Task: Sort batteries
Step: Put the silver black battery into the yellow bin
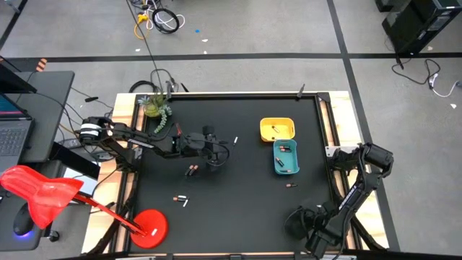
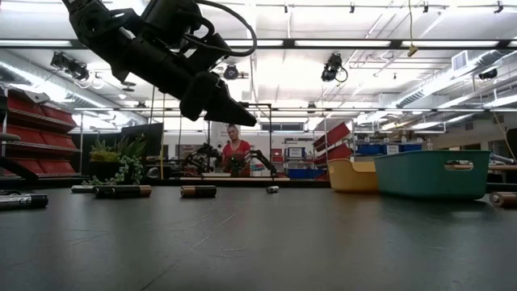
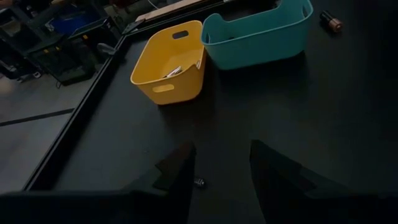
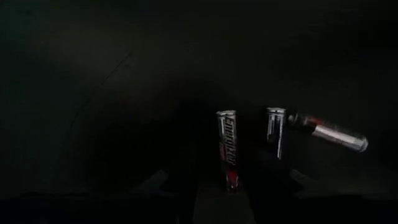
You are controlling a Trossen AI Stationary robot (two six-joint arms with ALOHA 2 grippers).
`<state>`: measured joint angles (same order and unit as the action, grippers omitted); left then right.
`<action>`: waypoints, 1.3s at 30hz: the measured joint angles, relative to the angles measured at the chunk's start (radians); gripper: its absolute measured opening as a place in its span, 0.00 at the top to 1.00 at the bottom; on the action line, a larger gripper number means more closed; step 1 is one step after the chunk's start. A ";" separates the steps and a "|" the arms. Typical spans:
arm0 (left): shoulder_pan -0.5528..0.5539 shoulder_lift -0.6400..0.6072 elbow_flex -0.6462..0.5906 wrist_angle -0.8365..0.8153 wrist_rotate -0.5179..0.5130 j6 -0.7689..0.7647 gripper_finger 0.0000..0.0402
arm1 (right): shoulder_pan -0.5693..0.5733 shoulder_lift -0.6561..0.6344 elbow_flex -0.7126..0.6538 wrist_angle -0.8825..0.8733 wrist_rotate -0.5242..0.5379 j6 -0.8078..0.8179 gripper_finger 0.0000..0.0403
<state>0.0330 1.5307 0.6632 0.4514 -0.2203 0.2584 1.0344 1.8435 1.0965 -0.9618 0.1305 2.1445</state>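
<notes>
The left gripper (image 3: 221, 168) hangs open and empty over the surface's (image 1: 238, 188) middle. Only its wrist view shows a tiny battery (image 3: 199, 182) between its fingers; the high view shows batteries (image 1: 191, 170) scattered nearby.

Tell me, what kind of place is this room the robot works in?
Probably a big workshop or warehouse-like lab. The low view shows red storage shelves, long ceiling lights and a person at another bench. The black table stands on taped concrete floor beside a laptop desk.
</notes>
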 joint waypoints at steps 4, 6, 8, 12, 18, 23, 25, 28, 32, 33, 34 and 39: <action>0.000 0.000 0.000 -0.001 0.000 0.000 0.61 | 0.000 0.000 -0.001 0.003 0.000 -0.001 0.68; 0.000 0.000 0.000 0.000 0.000 0.000 0.61 | -0.001 0.000 -0.001 0.004 -0.013 -0.009 0.69; 0.000 0.000 0.000 0.000 0.000 0.000 0.61 | -0.005 0.000 -0.001 0.007 -0.036 -0.023 0.72; 0.000 0.000 0.000 -0.001 0.000 0.000 0.61 | -0.018 0.000 0.000 0.014 -0.056 -0.065 0.86; 0.000 0.000 0.000 -0.006 0.000 -0.001 0.61 | -0.044 -0.001 0.001 0.022 -0.069 -0.129 0.95; 0.000 0.000 0.000 -0.018 0.008 -0.002 0.61 | -0.048 -0.004 -0.001 0.020 -0.012 -0.149 0.96; 0.000 0.000 0.000 -0.017 0.009 -0.002 0.61 | -0.052 -0.008 -0.002 0.012 0.005 -0.151 0.96; 0.000 0.000 0.000 -0.017 0.010 -0.005 0.61 | -0.053 -0.011 -0.003 0.005 0.019 -0.155 0.96; 0.000 0.000 0.000 -0.017 0.013 -0.008 0.61 | -0.053 -0.011 0.020 -0.007 0.051 -0.165 0.96; 0.000 0.000 0.000 -0.017 0.014 -0.008 0.61 | -0.053 -0.011 0.028 -0.013 0.065 -0.166 0.96; 0.000 0.000 0.000 -0.017 0.014 -0.008 0.61 | -0.053 -0.011 0.035 -0.022 0.078 -0.166 0.96; 0.000 0.000 0.000 -0.017 0.015 -0.009 0.61 | -0.054 -0.011 0.070 -0.076 0.153 -0.166 0.96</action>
<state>0.0330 1.5307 0.6636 0.4347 -0.2057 0.2497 0.9802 1.8321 1.1661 -1.0382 0.2832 1.9785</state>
